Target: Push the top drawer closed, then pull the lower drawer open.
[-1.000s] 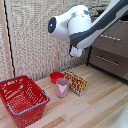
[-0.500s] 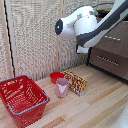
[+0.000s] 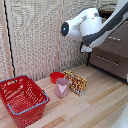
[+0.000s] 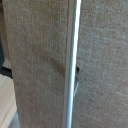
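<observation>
A dark-brown cabinet stands at the exterior view's right. Its top drawer point(image 3: 119, 41) carries a slim silver handle. Below it is the lower drawer point(image 3: 107, 62), also with a bar handle, its front sticking out a little past the one above. My white arm point(image 3: 82, 25) hangs in front of the woven screen, to the left of the cabinet and above the floor things. No fingers can be made out in either view. The wrist view is filled by the cabinet's drawer front point(image 4: 35, 65) and its metal handle point(image 4: 71, 65), seen very close.
A red basket point(image 3: 22, 97) sits on the wooden floor at the exterior view's left. A pink cup point(image 3: 62, 87), a red bowl point(image 3: 56, 77) and a patterned box point(image 3: 76, 82) stand in the middle. The woven screen point(image 3: 35, 40) runs behind them.
My arm has swung toward the exterior view's right, closer to the cabinet. The basket, cup, bowl and box have not moved.
</observation>
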